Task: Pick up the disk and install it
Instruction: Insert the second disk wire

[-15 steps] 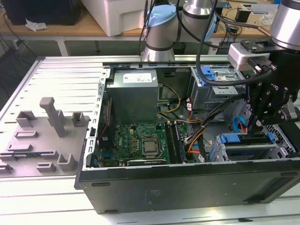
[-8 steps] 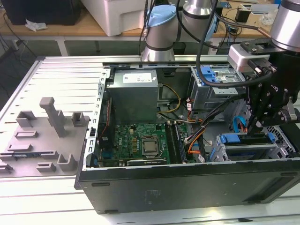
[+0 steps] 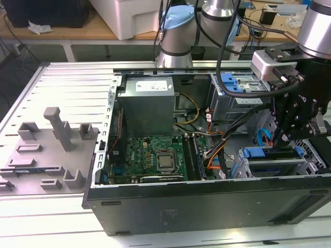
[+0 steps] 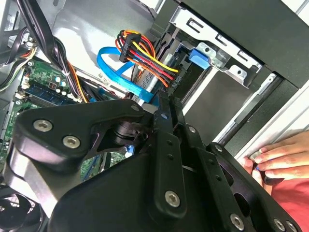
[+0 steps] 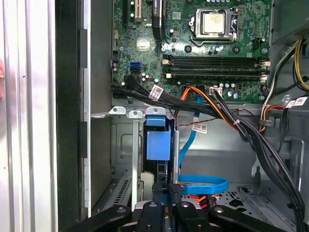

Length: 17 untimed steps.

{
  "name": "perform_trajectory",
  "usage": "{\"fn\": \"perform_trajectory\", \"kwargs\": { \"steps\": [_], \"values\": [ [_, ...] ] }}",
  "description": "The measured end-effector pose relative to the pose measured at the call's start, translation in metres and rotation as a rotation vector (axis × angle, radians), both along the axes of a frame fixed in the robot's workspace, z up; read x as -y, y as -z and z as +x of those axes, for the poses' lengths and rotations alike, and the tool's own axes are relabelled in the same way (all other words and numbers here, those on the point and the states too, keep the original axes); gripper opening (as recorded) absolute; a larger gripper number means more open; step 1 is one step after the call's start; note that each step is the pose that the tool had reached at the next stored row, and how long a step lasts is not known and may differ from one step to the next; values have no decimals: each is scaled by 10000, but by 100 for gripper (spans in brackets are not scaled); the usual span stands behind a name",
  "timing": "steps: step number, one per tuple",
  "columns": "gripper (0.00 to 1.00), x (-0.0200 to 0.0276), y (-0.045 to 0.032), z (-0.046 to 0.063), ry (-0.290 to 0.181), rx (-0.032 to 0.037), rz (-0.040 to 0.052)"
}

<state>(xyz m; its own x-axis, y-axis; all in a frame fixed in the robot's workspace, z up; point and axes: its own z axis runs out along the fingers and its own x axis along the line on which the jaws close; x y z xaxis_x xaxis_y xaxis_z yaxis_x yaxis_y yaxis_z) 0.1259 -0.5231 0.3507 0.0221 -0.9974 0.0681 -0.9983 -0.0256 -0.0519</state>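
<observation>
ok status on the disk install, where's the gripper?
Gripper down inside the case at the drive bay. Disk standing on edge in the bay, fingers at its near end; grip unclear. Blue cable and a person's hand close by.

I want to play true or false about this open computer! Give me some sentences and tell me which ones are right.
1. The computer case is open and a green motherboard shows inside. True.
2. The gripper hangs over the motherboard. False: it is at the exterior view's right, above the drive cage where the disk sits.
3. In the second wrist view a person's hand rests on the edge of the case. True.
4. The flat cable beside the disk is green. False: it is blue, like the disk's plastic carrier.
</observation>
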Motion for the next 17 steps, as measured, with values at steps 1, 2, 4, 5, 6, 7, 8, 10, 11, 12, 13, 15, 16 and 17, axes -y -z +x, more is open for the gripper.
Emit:
{"fn": "perform_trajectory", "kwargs": {
  "steps": [1,2,4,5,6,7,8,10,11,12,13,15,16,17],
  "values": [
    [16,0,0,0,0,0,1],
    [16,0,0,1,-1,0,1],
    [16,0,0,6,0,0,1],
    [16,0,0,7,0,0,0],
    [16,0,0,8,1,0,0],
    [16,0,1,8,0,0,-2],
    [16,0,4,8,0,0,-2],
    [16,0,8,8,0,0,-1],
    [16,0,10,8,0,0,0],
    [16,0,11,8,0,0,-1],
    [16,0,12,8,0,0,0],
    [16,0,15,8,0,0,0],
    [16,0,25,8,0,0,-1],
    [16,0,40,8,-2,0,-1]
  ]
}}
